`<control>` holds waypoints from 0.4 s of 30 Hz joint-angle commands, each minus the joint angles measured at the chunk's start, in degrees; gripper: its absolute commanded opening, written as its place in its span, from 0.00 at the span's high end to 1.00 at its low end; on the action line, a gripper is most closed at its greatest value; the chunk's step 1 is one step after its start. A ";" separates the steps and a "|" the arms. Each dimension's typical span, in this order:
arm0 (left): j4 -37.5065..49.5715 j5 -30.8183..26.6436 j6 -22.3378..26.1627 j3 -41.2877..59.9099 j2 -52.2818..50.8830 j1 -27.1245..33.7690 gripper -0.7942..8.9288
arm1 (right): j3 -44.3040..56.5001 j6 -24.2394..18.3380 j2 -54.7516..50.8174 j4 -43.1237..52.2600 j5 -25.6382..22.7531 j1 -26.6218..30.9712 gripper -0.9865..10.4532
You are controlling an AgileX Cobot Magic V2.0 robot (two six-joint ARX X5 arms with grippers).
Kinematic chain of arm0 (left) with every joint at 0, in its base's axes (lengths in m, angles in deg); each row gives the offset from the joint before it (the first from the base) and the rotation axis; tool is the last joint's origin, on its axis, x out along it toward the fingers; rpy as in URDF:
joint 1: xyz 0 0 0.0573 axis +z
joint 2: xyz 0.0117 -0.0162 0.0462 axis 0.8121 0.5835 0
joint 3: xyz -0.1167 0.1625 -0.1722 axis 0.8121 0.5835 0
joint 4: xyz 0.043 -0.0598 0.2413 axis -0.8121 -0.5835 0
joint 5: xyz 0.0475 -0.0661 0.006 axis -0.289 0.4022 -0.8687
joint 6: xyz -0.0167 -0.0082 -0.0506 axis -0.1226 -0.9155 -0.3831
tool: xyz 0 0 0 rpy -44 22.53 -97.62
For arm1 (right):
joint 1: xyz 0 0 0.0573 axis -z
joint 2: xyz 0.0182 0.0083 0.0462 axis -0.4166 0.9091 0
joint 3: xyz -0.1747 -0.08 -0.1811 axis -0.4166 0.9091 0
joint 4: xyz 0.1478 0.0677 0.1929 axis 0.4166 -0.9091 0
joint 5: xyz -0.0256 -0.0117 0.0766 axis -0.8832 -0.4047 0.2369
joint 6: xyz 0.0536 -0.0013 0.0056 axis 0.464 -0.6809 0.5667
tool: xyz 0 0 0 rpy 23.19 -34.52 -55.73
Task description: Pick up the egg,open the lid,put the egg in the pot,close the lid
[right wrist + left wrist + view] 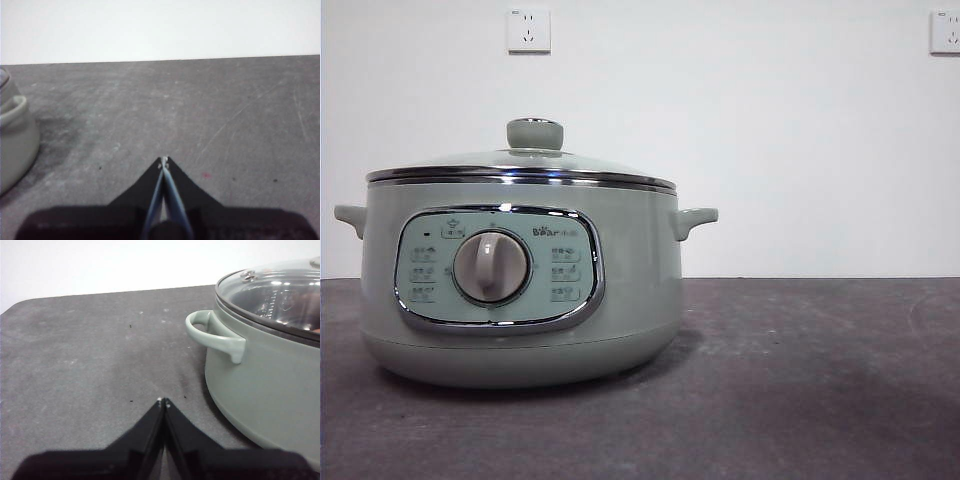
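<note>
Both end effectors, left [163, 402] and right [163, 161], clamped closed and empty; domed glass lid [520, 165] sits on the round sage-green electric pot [520, 290], left-centre of front frame on grey surface [820, 380]; egg not visible, state unclear.

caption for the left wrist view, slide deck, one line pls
Left gripper shut and empty above the gray table, beside the sage-green pot with its glass lid on.

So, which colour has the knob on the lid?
Sage green, like the pot; the knob shows best in the front view.
</note>
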 commanded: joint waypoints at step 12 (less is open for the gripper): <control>-0.02 0.09 -0.15 0.83 -0.17 0.20 0.92 | 4.76 4.33 -3.91 -1.16 0.04 -0.02 0.91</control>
